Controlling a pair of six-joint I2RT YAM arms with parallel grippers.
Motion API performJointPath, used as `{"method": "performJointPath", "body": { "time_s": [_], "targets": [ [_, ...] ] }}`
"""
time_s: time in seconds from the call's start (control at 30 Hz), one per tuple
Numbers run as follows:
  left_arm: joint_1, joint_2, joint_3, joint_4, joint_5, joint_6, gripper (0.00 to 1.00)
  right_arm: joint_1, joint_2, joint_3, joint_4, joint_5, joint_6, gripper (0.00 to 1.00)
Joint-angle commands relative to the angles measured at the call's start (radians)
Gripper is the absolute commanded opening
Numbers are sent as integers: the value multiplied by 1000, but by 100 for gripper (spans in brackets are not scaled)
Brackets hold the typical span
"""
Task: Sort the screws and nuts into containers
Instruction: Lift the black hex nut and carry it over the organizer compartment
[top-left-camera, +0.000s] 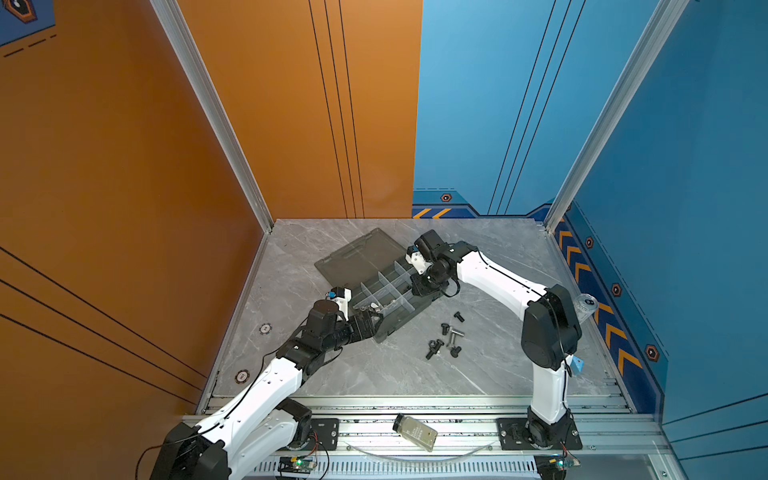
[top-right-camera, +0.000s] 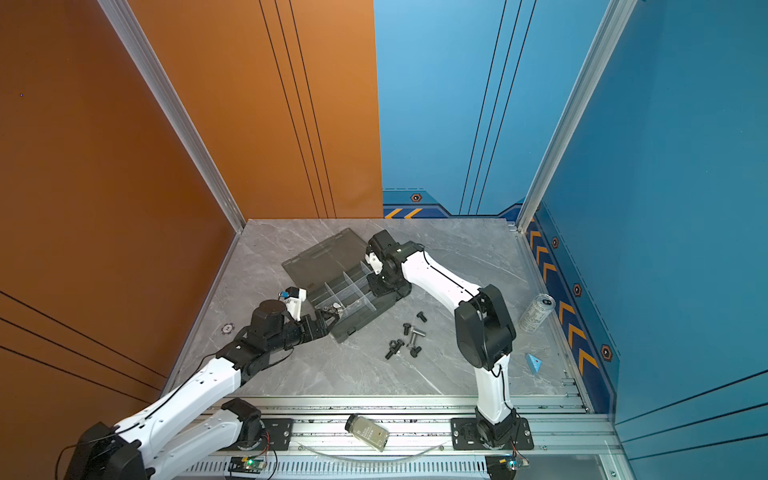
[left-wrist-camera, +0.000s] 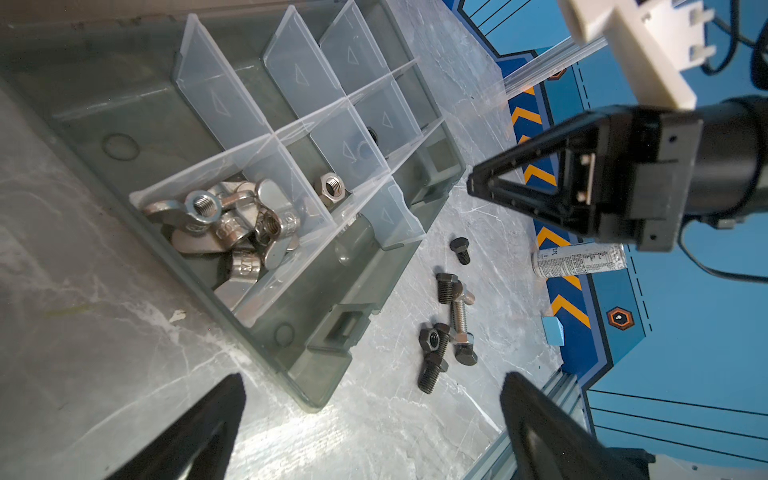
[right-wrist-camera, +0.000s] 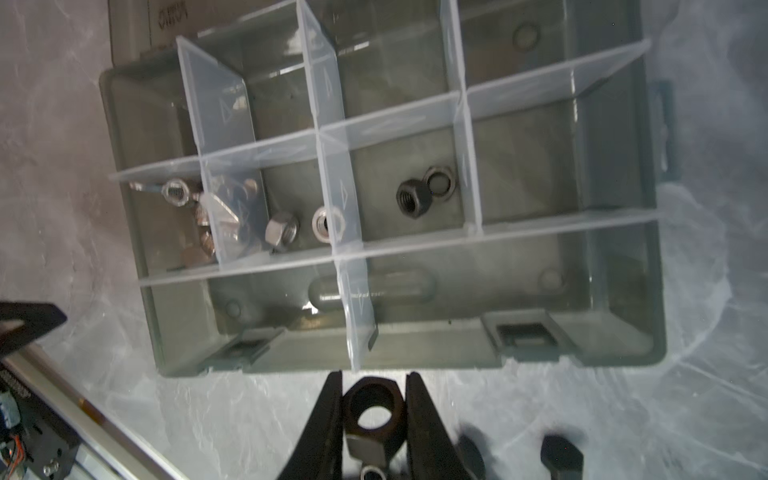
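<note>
The smoky-grey organiser box (top-left-camera: 392, 330) lies open and askew on the grey marbled table (top-left-camera: 353, 374), its lid (top-left-camera: 361, 257) laid flat behind it, and pale dividers (left-wrist-camera: 216, 95) split it into the containers (right-wrist-camera: 528, 166). In the middle row, the end cell nearest the left arm holds a heap of shiny wing nuts (left-wrist-camera: 220, 220). The next cell holds a silver hex nut (left-wrist-camera: 332, 189); the right wrist view shows a second silver nut (right-wrist-camera: 328, 224) blurred behind a divider, so its cell cannot be told. The third cell holds a black hex nut (right-wrist-camera: 413, 198) with a thin dark ring (right-wrist-camera: 440, 183) touching it. The left gripper (left-wrist-camera: 372, 376) sits beside the end of the box where the wing nuts are, its fingers (left-wrist-camera: 208, 415) spread wide apart. The right gripper (right-wrist-camera: 375, 376) is over the box's opposite end in both top views, its fingers (right-wrist-camera: 328, 415) clamped on a held nut (right-wrist-camera: 376, 409), black and six-sided. The unsorted screws (top-left-camera: 444, 338) lie on the table near the box's latch side: several black bolts (left-wrist-camera: 446, 286) and two silver bolts (left-wrist-camera: 459, 311) in a loose cluster, with a loose black nut (left-wrist-camera: 432, 334) among them. A drink can (top-right-camera: 536, 311) is near the right wall and a bottle (top-left-camera: 415, 432) lies on the front rail
</note>
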Motion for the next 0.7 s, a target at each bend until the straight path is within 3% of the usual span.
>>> {"method": "performJointPath", "body": {
  "time_s": [0.0,0.2,0.67],
  "targets": [
    [3,-15,-16,-16,9,2,98,-6,57,103,20,36,34,11],
    [4,-22,-18,-19,9,0,98,-10,172,212,33,42,57,13],
    [8,-32,-16,-27,7,1,98,-11,261,259,28,60,62,35]
  ]
}}
